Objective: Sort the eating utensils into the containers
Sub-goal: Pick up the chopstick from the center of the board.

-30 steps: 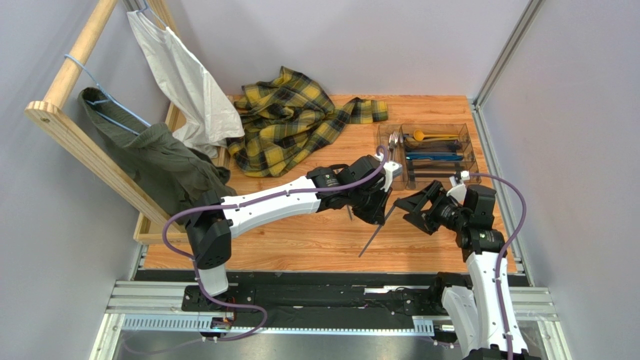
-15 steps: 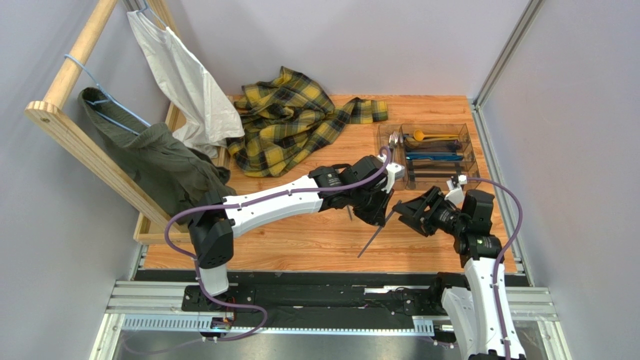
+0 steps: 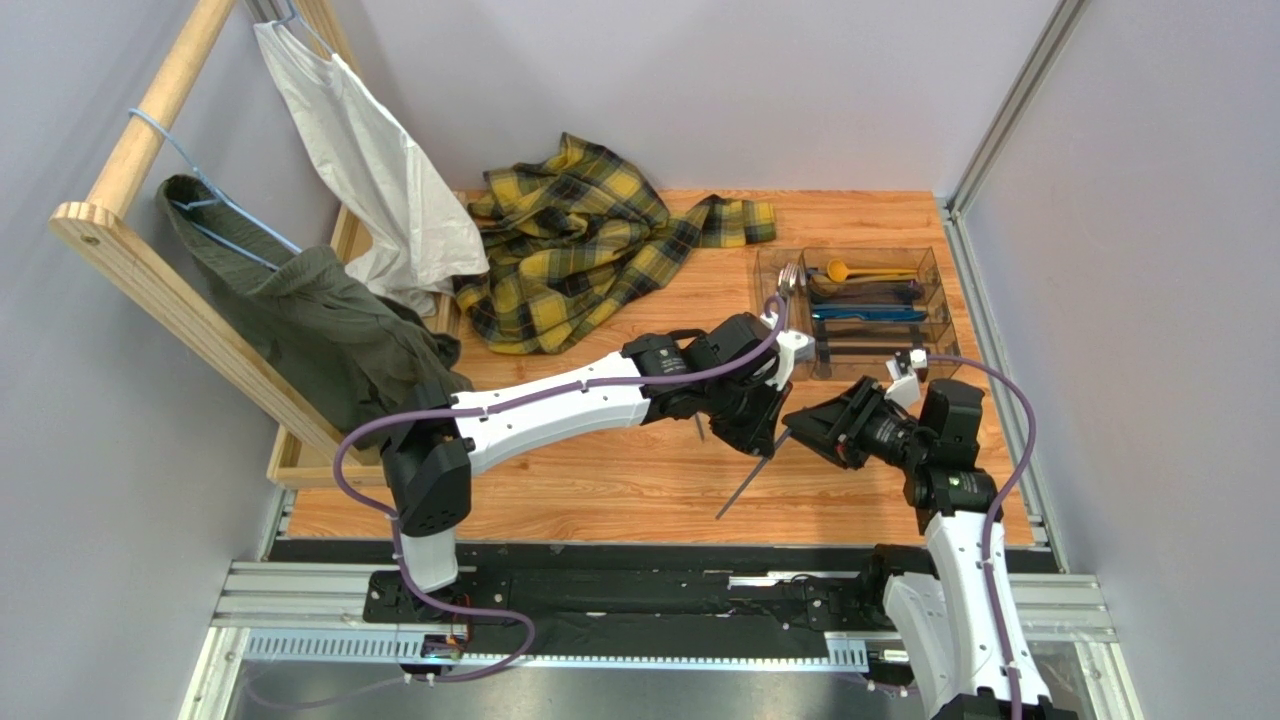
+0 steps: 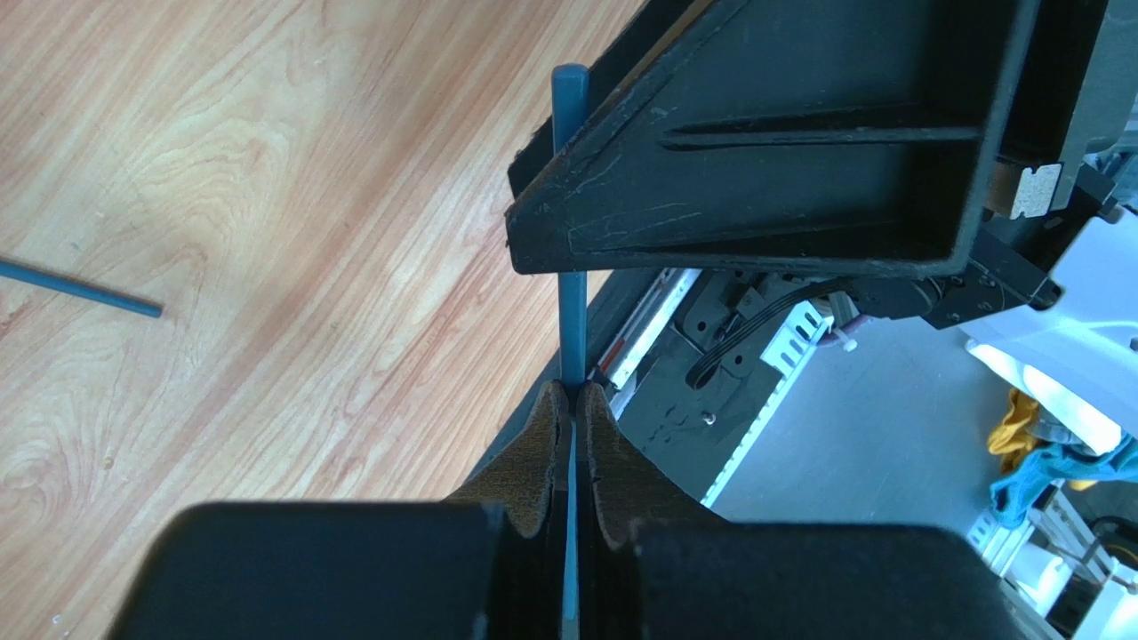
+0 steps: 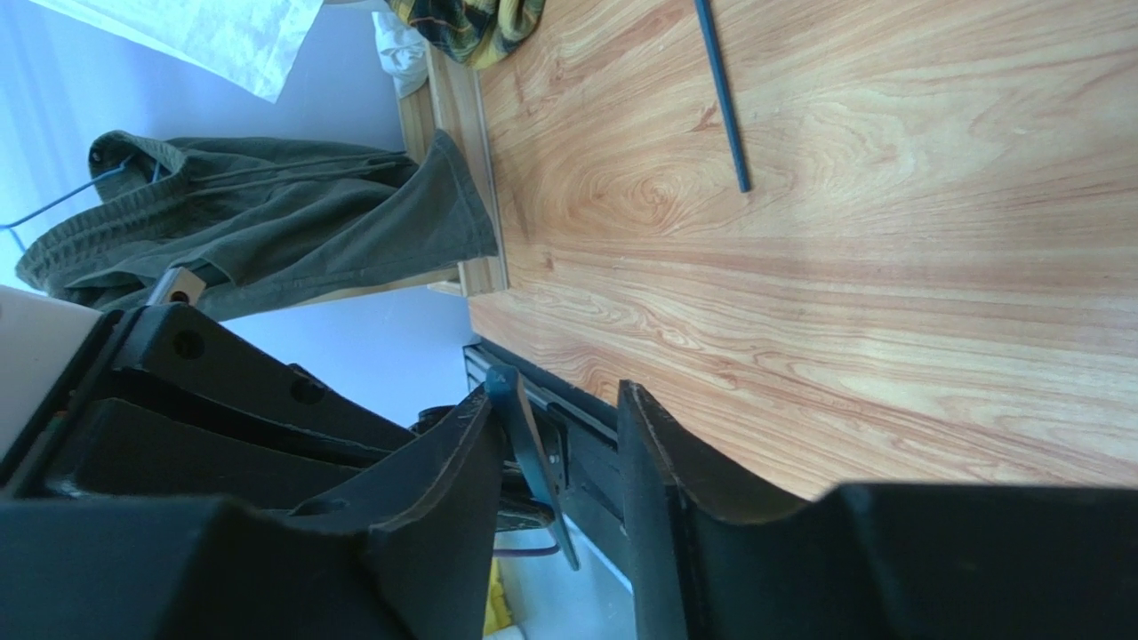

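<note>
Wooden table (image 4: 267, 200); stick (image 4: 571, 320) in left gripper (image 4: 577, 411)

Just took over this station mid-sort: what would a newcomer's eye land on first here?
A dark stick held in mid-air by the shut left pincer, with the open right pincer straddling it, above the table's near right. Behind them sits the clear tray, already holding cutlery.

Overhead from behind, wrist cameras close (both see the stick (image 4: 571, 314))
</note>
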### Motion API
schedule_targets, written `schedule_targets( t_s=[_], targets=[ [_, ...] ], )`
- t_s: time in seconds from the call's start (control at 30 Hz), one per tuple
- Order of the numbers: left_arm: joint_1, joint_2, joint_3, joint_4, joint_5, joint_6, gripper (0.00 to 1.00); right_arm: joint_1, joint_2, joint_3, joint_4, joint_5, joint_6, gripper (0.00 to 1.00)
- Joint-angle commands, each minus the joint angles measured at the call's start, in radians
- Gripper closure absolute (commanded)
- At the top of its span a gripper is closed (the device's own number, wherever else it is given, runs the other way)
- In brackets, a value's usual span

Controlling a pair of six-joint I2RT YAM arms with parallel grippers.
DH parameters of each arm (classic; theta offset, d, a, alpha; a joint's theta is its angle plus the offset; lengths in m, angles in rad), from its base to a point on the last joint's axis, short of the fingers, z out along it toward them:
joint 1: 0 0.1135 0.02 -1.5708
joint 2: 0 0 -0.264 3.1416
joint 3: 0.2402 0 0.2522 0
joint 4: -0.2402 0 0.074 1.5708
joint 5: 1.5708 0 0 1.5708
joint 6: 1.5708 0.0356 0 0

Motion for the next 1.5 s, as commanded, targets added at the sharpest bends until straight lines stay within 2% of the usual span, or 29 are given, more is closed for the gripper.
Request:
schedule_targets(
  t_s=[0.0,0.07,0.1,0.17,0.33,0.4,0.43,0.47,0.57,0.67,0.97,1.23,1.47],
  targets=[
    [-0.008,0.004,0.048,0.028,0.034,0.025,1.00,0.014,0.006,-0.004,0.070,-0.040,0.023,0.72],
    [-0.008,0.004,0.046,0.026,0.032,0.027,1.00,0.014,-0.001,-0.004,0.070,-0.040,0.024,0.84],
    [-0.007,0.004,0.046,0.023,0.028,0.028,1.00,0.015,-0.002,-0.003,0.065,-0.039,0.024,0.94],
    [-0.007,0.002,0.040,0.022,0.024,0.031,1.00,0.014,-0.008,-0.003,0.064,-0.034,0.021,1.00],
    [-0.007,-0.008,0.022,0.016,0.003,0.025,1.00,0.015,-0.013,0.006,0.028,-0.017,-0.006,1.00],
    [-0.008,-0.021,0.006,0.013,-0.032,0.025,0.94,0.015,-0.014,0.008,0.021,-0.016,-0.013,1.00],
    [-0.008,-0.038,0.000,0.013,-0.046,0.027,0.89,0.014,-0.014,0.008,0.018,-0.013,-0.013,1.00],
    [-0.008,-0.044,-0.013,0.011,-0.073,0.028,0.74,0.015,-0.014,0.011,0.014,-0.011,-0.016,1.00],
    [-0.007,-0.073,-0.030,-0.001,-0.126,0.037,0.45,0.014,-0.014,0.015,-0.001,-0.004,-0.026,1.00],
    [-0.005,-0.096,-0.056,0.010,-0.141,0.039,0.31,0.014,-0.014,0.016,-0.002,0.001,-0.029,1.00],
    [0.036,-0.182,-0.160,0.072,-0.146,0.007,0.05,0.014,-0.022,0.023,-0.038,0.018,-0.045,1.00],
    [0.136,-0.326,-0.314,0.094,-0.126,0.010,0.04,0.014,0.005,0.051,-0.056,0.036,-0.068,1.00],
    [0.243,-0.430,-0.392,0.033,-0.127,0.068,0.04,0.014,0.074,0.146,-0.111,0.108,-0.134,1.00]
  ],
)
